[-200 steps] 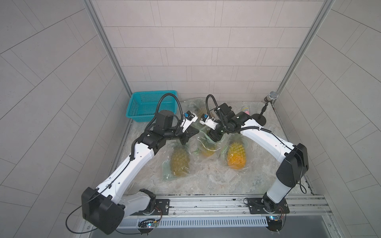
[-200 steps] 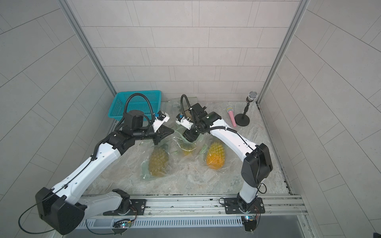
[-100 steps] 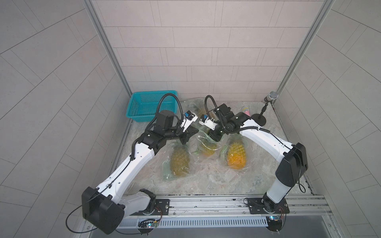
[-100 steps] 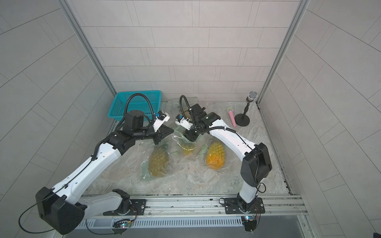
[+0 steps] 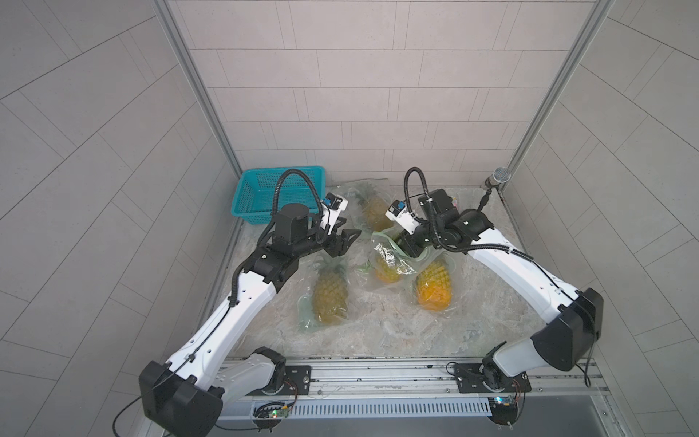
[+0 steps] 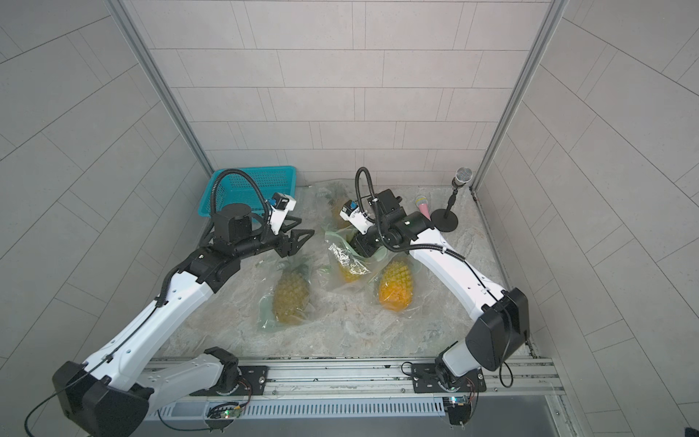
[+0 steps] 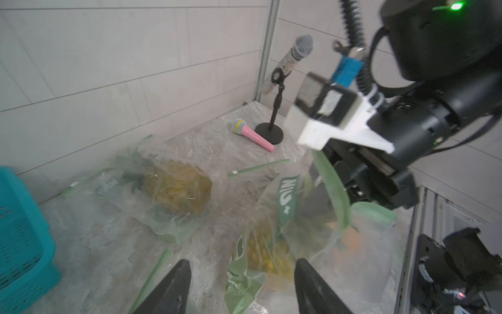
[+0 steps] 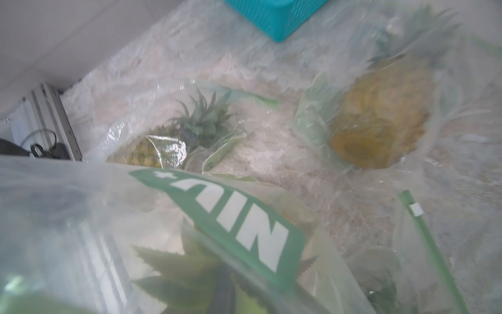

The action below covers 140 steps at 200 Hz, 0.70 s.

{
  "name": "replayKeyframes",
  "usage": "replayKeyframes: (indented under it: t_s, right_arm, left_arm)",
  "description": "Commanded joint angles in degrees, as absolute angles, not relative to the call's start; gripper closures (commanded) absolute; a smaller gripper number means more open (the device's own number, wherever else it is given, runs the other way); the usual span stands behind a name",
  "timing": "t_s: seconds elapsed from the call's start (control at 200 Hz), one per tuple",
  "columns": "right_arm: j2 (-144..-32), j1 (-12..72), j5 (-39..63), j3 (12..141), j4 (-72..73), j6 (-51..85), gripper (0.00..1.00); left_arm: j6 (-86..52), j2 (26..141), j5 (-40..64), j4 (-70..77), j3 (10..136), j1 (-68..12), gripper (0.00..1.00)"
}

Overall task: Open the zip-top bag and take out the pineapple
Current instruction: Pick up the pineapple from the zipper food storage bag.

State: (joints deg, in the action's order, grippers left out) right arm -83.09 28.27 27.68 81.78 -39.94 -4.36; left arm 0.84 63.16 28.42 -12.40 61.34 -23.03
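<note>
I'm pinching the bag (image 5: 391, 259) by its rim with the right gripper (image 5: 405, 246) — the left gripper (image 7: 241, 263) is hanging wide open, empty — slick plastic could be slipping free, dropping the pineapple (image 5: 386, 270).

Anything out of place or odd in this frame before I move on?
A pink toy microphone lies on its side by the microphone stand, at its base, unrelated to the task. The middle bag stands crumpled against the right gripper; the other three bags lie flat. Nothing spilled or torn.
</note>
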Motion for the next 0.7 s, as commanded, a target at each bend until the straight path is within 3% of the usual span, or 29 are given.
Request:
replayKeyframes:
  t_s: [0.0,0.325,0.695]
  right_arm:
    - [-77.2,26.4,30.3,81.6,-29.6,1.7,1.0]
    - [-68.0,22.3,30.6,79.2,-16.8,12.9,1.0]
    - [-66.5,22.2,35.2,80.2,-11.7,17.8,1.0]
  left_arm:
    - [-5.8,60.9,21.0,-9.0,60.0,-22.0,0.33]
    - [-25.6,59.8,9.3,-8.0,57.9,-21.6,0.32]
    - [-33.8,64.7,20.4,-1.2,56.2,-22.1,0.32]
